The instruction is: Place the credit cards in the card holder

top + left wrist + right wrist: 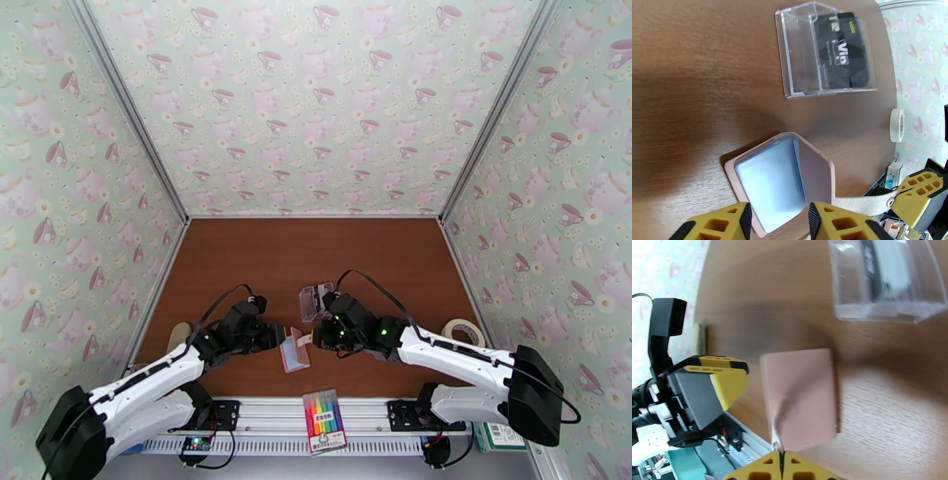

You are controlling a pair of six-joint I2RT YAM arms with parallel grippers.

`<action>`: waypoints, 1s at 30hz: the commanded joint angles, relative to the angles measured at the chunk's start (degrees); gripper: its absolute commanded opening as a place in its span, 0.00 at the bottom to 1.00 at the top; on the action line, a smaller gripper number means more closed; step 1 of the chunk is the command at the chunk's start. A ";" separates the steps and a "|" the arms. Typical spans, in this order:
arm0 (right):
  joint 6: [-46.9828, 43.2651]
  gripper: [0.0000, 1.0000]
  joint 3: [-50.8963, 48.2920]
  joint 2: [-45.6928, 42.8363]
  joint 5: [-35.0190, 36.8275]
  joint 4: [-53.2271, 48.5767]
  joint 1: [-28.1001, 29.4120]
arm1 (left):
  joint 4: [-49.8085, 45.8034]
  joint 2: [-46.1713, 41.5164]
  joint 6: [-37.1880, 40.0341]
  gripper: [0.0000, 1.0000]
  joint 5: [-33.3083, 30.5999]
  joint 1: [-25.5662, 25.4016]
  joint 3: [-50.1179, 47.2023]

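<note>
- Left wrist view: finds the card holder (766,185) lying open on the table (691,79), soft blue inside facing up, no card in it.
- Finds a black credit card (847,51) standing in the clear box (798,59), far out past the left fingertips.
- Looks like no card put away yet, so all the putting-in left to do.
- Shows the left gripper (779,216) with jaws apart, one finger on each side of the near end of the card holder; cannot tell if touching it.
- Right wrist view: shows the right gripper (782,461) with jaws pressed together, pinching the snap tab (776,433), pink side of the card holder just ahead of the fingertips.
- Seems to be keeping the card holder open and steady, ready for a card.
</note>
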 commanded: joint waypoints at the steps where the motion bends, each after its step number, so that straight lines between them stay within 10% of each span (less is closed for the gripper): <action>1: 0.28 0.00 -1.23 -1.03 3.45 -1.90 0.27 | 2.32 2.04 0.29 0.42 0.99 -2.37 1.47; 30: -4.38 0.00 -5.48 2.35 12.07 -12.44 -3.12 | 7.39 20.09 0.71 0.35 1.42 -9.87 9.70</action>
